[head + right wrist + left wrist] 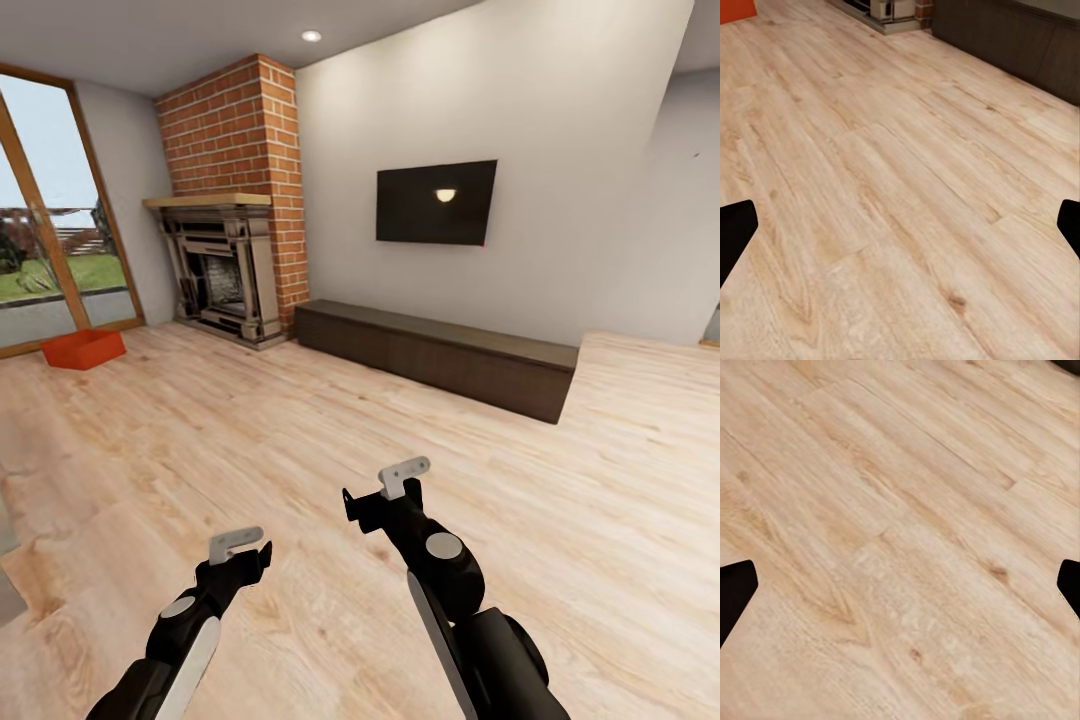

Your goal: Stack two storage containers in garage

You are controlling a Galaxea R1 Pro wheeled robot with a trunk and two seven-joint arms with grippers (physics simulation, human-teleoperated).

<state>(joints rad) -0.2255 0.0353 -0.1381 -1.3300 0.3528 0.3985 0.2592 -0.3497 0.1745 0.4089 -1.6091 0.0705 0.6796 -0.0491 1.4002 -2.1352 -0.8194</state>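
I am in the living room, on its light wood plank floor (300, 440). One orange-red storage container (83, 348) sits on the planks at the far left, in front of the glass doors; its corner also shows in the right wrist view (735, 9). Both arms hang low in front of me. My left gripper (240, 548) is open over bare planks (900, 592), far from the container. My right gripper (400, 482) is open too, with nothing between its fingers (900, 232). The garage is out of view.
A red brick fireplace (235, 200) stands at the back left beside wood-framed glass doors (50, 220). A long low dark cabinet (440, 355) runs along the white wall under a wall television (436, 202). Open plank floor lies between me and the container.
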